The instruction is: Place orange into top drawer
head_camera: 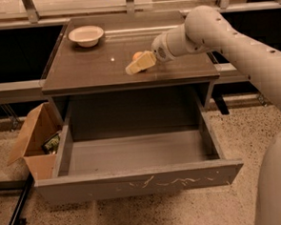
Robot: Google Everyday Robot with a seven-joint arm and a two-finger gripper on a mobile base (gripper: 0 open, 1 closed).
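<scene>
Where the orange [137, 55] sits on the cabinet top [90, 69], gripper [132, 68] just before it, openness unclear.

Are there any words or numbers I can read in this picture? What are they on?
None can be read.
top drawer front: only pale scratches, not letters.
packet in the cardboard box: print too blurred to read.
end effector, above the tabletop right by the orange: no label showing.
</scene>
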